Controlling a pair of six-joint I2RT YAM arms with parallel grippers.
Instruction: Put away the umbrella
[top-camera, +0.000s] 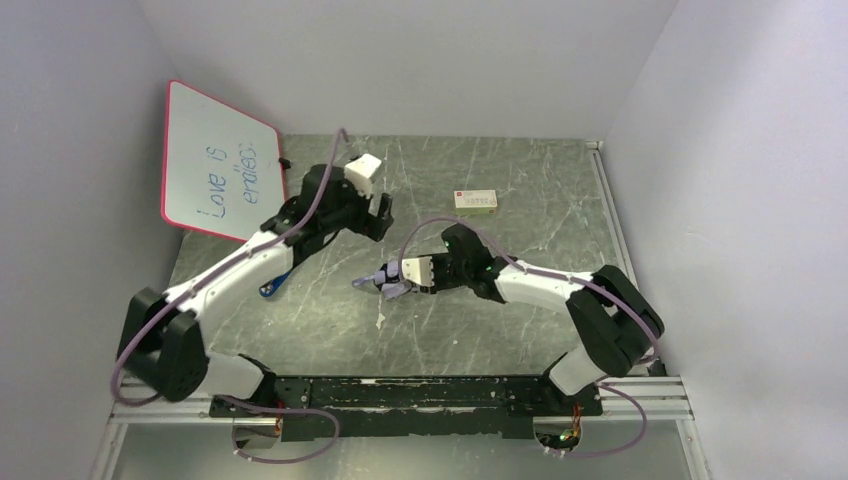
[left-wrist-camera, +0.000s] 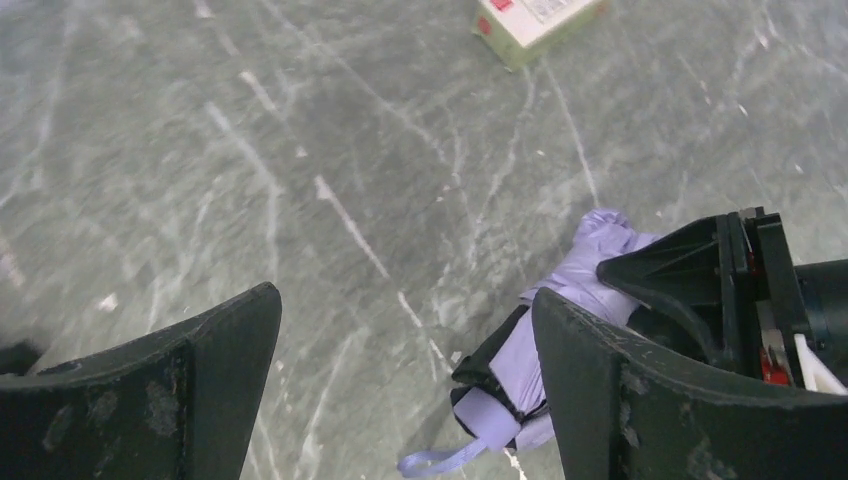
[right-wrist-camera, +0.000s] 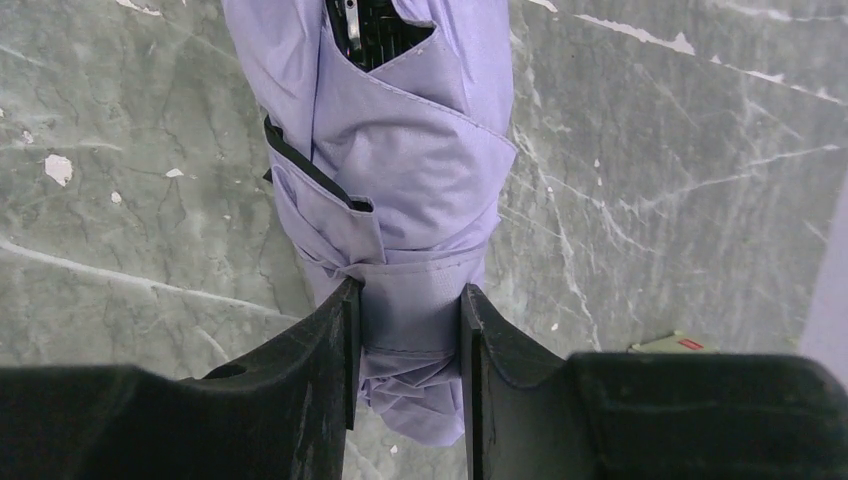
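Observation:
The umbrella (right-wrist-camera: 400, 150) is folded into a pale lavender bundle with black ribs showing at one end. My right gripper (right-wrist-camera: 410, 295) is shut on its fabric body, one finger pressed against each side, just above the table. In the top view the right gripper (top-camera: 397, 273) holds the umbrella (top-camera: 385, 287) at mid-table. My left gripper (top-camera: 377, 214) hovers farther back and to the left, apart from it. In the left wrist view the left gripper (left-wrist-camera: 405, 300) stands wide open over bare table. There the umbrella (left-wrist-camera: 520, 365) and its wrist loop (left-wrist-camera: 440, 461) lie beside the right finger (left-wrist-camera: 620, 390).
A red-framed whiteboard (top-camera: 220, 160) leans against the left wall. A small white and green box (top-camera: 475, 200) lies at the back of the marble-patterned table (top-camera: 540, 170). A small blue object (top-camera: 274, 286) lies under the left arm. Walls close in the left, back and right sides.

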